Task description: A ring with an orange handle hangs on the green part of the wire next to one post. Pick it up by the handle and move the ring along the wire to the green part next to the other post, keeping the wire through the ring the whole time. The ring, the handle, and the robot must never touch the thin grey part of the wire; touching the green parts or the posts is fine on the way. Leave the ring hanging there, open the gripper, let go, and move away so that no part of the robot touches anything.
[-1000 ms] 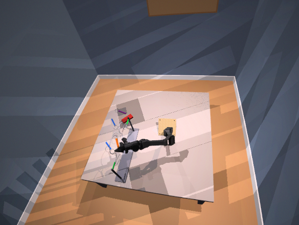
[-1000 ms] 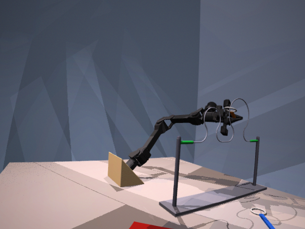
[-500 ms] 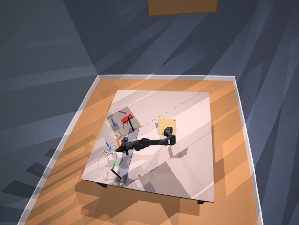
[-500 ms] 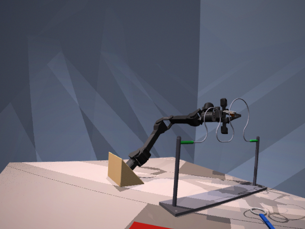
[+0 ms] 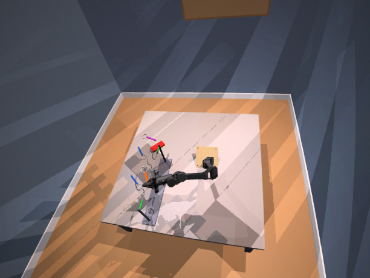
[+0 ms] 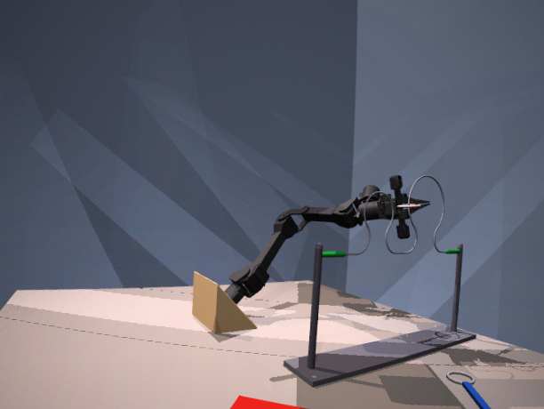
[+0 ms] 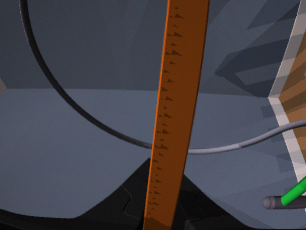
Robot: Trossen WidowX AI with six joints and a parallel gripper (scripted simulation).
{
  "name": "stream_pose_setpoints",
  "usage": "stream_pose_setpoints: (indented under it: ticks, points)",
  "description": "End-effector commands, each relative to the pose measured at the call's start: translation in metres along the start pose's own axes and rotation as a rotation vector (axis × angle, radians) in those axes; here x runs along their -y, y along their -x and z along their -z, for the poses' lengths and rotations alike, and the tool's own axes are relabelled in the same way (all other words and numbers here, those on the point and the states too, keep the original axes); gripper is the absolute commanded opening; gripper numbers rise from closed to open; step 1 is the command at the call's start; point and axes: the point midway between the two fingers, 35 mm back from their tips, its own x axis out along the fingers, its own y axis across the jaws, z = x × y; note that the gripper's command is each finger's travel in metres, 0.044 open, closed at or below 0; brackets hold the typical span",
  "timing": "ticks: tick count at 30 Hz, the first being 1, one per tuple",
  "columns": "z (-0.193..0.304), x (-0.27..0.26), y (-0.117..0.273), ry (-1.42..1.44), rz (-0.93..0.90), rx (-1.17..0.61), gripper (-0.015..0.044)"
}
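Blue-grey walls (image 6: 178,89) back your orange-handled ring, held partway along the wire

From left to right in the exterior view, you see the pale table (image 6: 111,338) (image 5: 233,133) and a tan wedge (image 6: 204,302) (image 5: 207,154) at the foot of your black arm (image 6: 322,214) (image 5: 193,175). A red block (image 6: 262,404) (image 5: 157,146) shows at the lower edge.

Next comes the near post (image 6: 316,307) (image 5: 162,154), upright on a dark base plate (image 6: 378,356) (image 5: 158,199), with its green sleeve (image 6: 334,253) (image 5: 158,150) pointing inward. Between the posts, the thin grey wire (image 6: 444,209) (image 7: 215,150) rises and dips in loops. Your ring (image 6: 402,206) (image 5: 141,168) sits well above both sleeves, nearly level, on the stretch left of the tallest loop. The wire appears to run through it; you cannot tell whether they touch.

Your gripper (image 6: 428,204) (image 5: 144,184) (image 7: 157,166) is closed on the orange handle (image 6: 412,204) (image 5: 146,176) (image 7: 177,100), its fingers pointing right.

Farther right stand the far green sleeve (image 6: 452,251) (image 5: 141,204) (image 7: 295,192) and the far post (image 6: 457,289) (image 5: 144,215) (image 7: 272,202), both apart from your ring. At lower right, a blue-handled ring (image 6: 476,396) (image 5: 139,151) is partly cut off by the frame edge.
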Motion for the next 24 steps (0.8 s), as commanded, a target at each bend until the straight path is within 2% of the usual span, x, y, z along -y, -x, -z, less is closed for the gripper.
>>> stream_pose_setpoints:
  ticks: [1, 24]
  points:
    - [-0.001, -0.002, 0.000, -0.051, -0.030, 0.008, -0.0150]
    - [-0.002, -0.012, 0.000, -0.299, -0.173, 0.036, -0.0150]
